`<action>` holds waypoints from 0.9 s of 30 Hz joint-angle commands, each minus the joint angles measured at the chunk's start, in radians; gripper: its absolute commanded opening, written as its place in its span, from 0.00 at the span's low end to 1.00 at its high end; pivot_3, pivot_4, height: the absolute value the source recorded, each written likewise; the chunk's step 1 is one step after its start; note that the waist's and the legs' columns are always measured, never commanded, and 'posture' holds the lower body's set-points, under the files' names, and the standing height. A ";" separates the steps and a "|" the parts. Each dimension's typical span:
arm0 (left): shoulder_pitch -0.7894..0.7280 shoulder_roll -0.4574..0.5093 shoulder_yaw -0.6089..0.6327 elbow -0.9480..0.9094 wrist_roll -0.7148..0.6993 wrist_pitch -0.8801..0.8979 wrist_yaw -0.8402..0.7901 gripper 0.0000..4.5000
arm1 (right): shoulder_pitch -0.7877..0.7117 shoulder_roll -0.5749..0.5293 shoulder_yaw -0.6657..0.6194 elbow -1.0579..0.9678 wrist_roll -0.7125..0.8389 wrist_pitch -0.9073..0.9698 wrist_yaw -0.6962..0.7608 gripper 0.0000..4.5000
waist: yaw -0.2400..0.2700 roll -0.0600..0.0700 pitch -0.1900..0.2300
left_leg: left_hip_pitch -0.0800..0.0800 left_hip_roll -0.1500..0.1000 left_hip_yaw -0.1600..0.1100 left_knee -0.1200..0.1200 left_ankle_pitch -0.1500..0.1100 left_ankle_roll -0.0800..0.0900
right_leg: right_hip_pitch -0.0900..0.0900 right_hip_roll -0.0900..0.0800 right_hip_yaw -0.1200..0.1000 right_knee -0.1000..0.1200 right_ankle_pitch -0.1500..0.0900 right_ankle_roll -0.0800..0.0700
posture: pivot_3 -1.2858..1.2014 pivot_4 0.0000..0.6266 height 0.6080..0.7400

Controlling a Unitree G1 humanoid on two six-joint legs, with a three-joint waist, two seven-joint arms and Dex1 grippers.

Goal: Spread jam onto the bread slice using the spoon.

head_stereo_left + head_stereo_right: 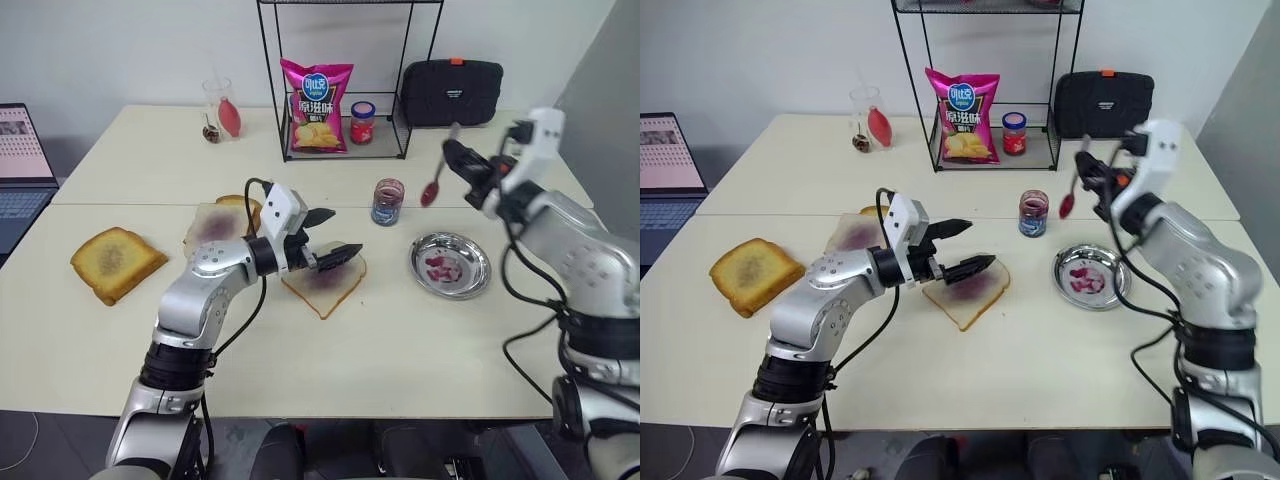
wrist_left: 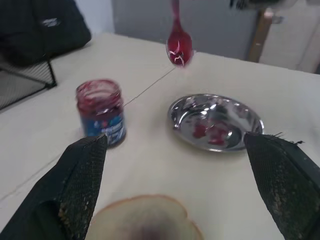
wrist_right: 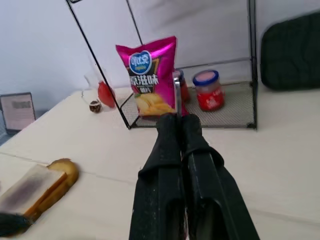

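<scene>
The spoon (image 1: 437,175) hangs bowl-down, its handle clenched in the right gripper (image 1: 460,158), raised over the tabletop (image 1: 400,340) between the open jam jar (image 1: 387,201) and the steel dish (image 1: 451,265), likely loaded for spreading. The left gripper (image 1: 330,235), jaws spread wide, hovers over the bread slice (image 1: 325,283), probably to steady it.

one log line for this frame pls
right gripper: shut on spoon, raised above table | left gripper: open over bread slice | jam in steel dish | open jar upright
</scene>
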 commanded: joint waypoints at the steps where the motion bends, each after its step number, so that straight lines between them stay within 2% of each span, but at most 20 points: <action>1: 0.001 -0.026 0.029 -0.058 0.002 -0.029 0.071 1.00 | -0.151 0.046 0.090 0.241 -0.242 -0.232 0.083 0.00 | 0.005 0.000 0.000 | 0.000 0.000 0.001 0.001 0.000 0.000 | 0.000 0.000 0.001 0.000 0.001 0.000 | 0.52 0.24 1.00; 6: 0.023 -0.032 0.027 -0.089 0.001 -0.022 0.108 1.00 | -0.235 0.115 0.096 0.496 -0.375 -0.400 0.129 0.00 | 0.022 -0.001 0.000 | -0.005 -0.001 0.001 0.001 0.000 0.000 | -0.003 -0.001 0.000 -0.002 0.003 -0.002 | 0.52 0.24 1.00; 11: 0.036 -0.024 0.032 -0.113 -0.004 -0.015 0.132 1.00 | -0.257 0.164 0.091 0.635 -0.450 -0.492 0.159 0.00 | 0.025 -0.001 0.000 | -0.007 -0.001 0.001 0.001 0.000 0.000 | -0.005 -0.003 0.000 -0.001 0.003 -0.002 | 0.52 0.24 1.00; 27: 0.044 0.013 0.044 -0.135 -0.016 0.001 0.149 1.00 | -0.139 0.241 0.065 0.526 -0.500 -0.429 0.166 0.00 | 0.015 0.000 0.000 | -0.006 -0.001 0.000 0.001 0.000 0.000 | -0.005 -0.002 -0.001 0.000 0.004 -0.003 | 0.52 0.24 1.00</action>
